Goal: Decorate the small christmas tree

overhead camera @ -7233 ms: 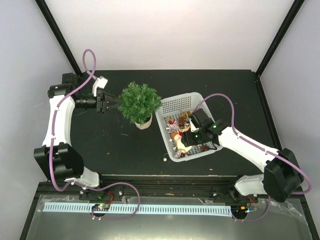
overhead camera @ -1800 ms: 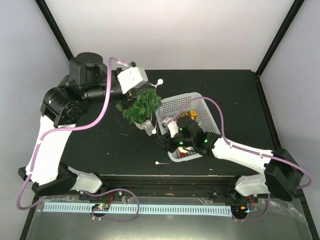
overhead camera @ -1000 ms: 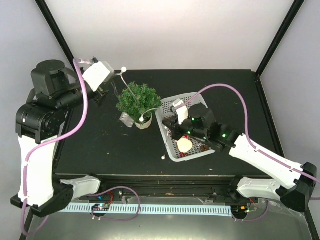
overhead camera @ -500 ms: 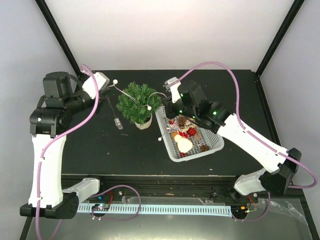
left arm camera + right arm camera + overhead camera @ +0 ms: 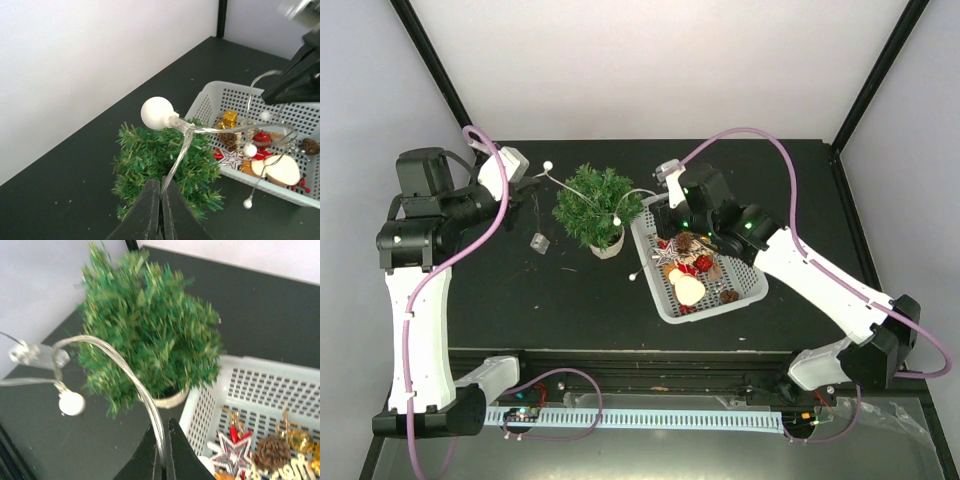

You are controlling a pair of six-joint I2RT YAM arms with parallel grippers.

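Flanking the small christmas tree (image 5: 598, 205), left claw (image 5: 161, 200) and right claw (image 5: 163, 445) clamp the wire (image 5: 181, 152).

Part of a word in wooden cut-out letters shows in the basket; no labels, brands, numbers or signs.
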